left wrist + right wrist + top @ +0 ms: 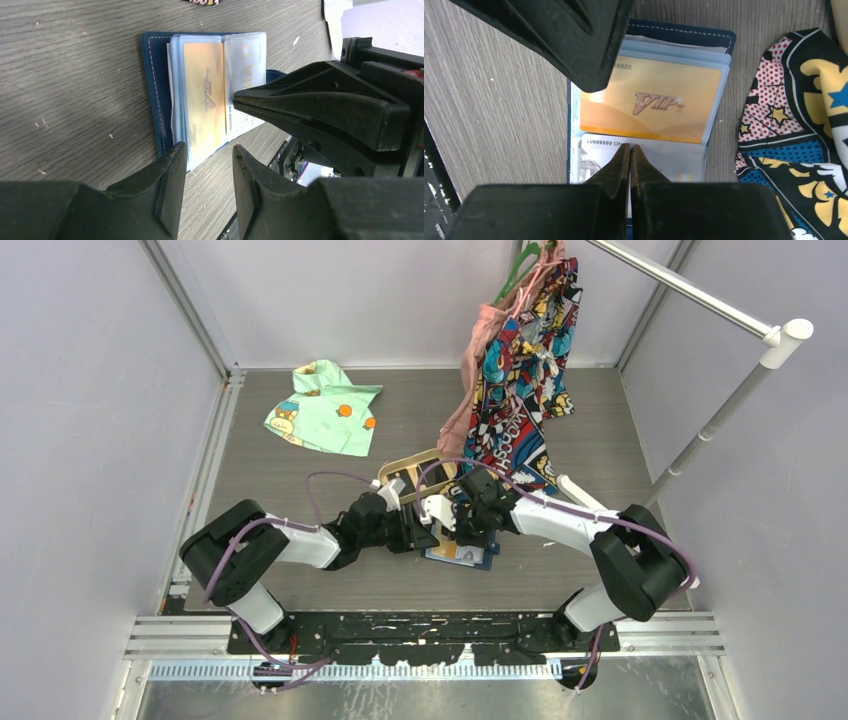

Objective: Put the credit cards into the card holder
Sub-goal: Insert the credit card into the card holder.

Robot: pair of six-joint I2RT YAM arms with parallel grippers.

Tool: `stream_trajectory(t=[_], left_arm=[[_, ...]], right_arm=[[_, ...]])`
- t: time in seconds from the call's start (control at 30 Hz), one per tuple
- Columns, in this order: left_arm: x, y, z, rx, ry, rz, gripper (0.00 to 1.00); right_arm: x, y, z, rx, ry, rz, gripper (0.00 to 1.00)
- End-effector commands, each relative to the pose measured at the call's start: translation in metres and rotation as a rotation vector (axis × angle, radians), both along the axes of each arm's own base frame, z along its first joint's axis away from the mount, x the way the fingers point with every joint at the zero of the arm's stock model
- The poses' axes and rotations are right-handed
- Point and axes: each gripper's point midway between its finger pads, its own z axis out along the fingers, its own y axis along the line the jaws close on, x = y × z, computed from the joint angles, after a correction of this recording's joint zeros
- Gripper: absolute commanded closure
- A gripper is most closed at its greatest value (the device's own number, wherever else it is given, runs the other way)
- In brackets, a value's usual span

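Note:
The navy card holder (152, 95) lies open on the table, seen small between both arms in the top view (466, 556). An orange-yellow VIP card (649, 105) sits inside a clear pocket. A pale grey-white card (596, 157) lies in the pocket beside it. My right gripper (630, 147) is shut, its tips resting on that pale card (246, 75). My left gripper (209, 155) stands open just off the card holder's near corner, with bare table between its fingers. No other credit cards show.
A tan oval tray (412, 462) lies just behind the grippers. Colourful printed clothes (520, 380) hang from a rail and reach the table right of the card holder (794, 125). A green cloth (325, 408) lies at the back left.

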Motion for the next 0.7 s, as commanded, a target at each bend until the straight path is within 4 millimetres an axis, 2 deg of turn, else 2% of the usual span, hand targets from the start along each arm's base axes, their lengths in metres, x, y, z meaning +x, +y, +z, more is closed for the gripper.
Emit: stream_trajectory(t=[0.0, 0.43, 0.67], left_arm=[[0.003, -0.008, 0.015, -0.073, -0.024, -0.016, 0.6], [-0.001, -0.014, 0.007, -0.098, 0.031, -0.043, 0.65], [0.002, -0.006, 0.004, -0.045, 0.035, -0.005, 0.57]], right_arm=[[0.013, 0.007, 0.005, -0.017, -0.074, 0.035, 0.95], [0.012, 0.008, 0.004, -0.025, -0.072, 0.043, 0.96], [0.012, 0.008, 0.005, -0.026, -0.074, 0.04, 0.96]])
